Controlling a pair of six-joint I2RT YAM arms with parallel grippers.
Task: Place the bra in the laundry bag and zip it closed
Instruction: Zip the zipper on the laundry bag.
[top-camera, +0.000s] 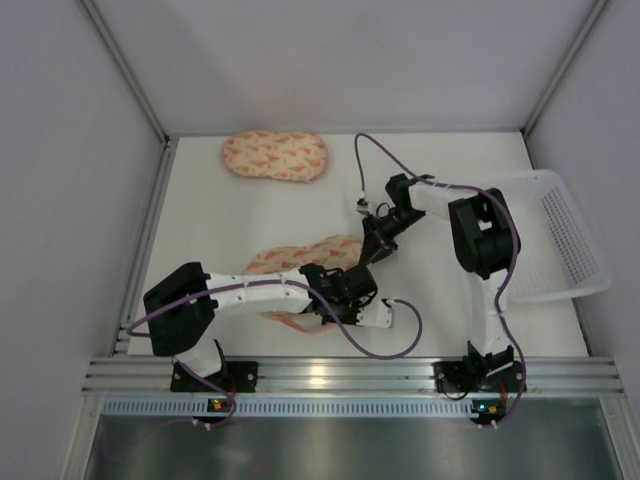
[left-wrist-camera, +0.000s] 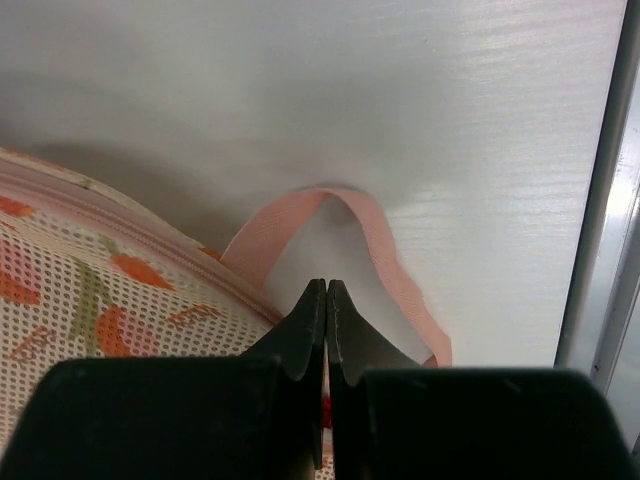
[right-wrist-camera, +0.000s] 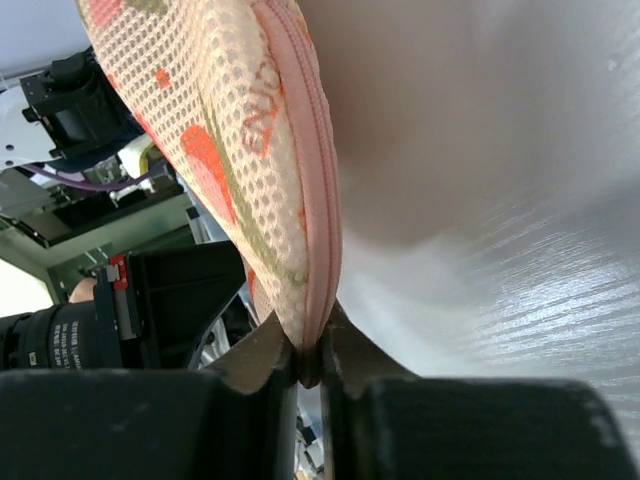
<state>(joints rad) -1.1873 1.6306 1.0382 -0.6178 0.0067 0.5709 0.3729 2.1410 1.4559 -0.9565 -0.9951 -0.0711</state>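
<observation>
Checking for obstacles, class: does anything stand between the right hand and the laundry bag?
Nothing visible does: the right hand is closed directly on the pink zip edge of the bag.

**Laundry bag half covered**

From above, the left arm (top-camera: 250, 290) hides much of the laundry bag (top-camera: 300, 255). Past the right end effector (right-wrist-camera: 312, 338) the bag runs off the top edge. The pink strap (left-wrist-camera: 290, 215) ends behind the left end effector (left-wrist-camera: 326, 292).
</observation>
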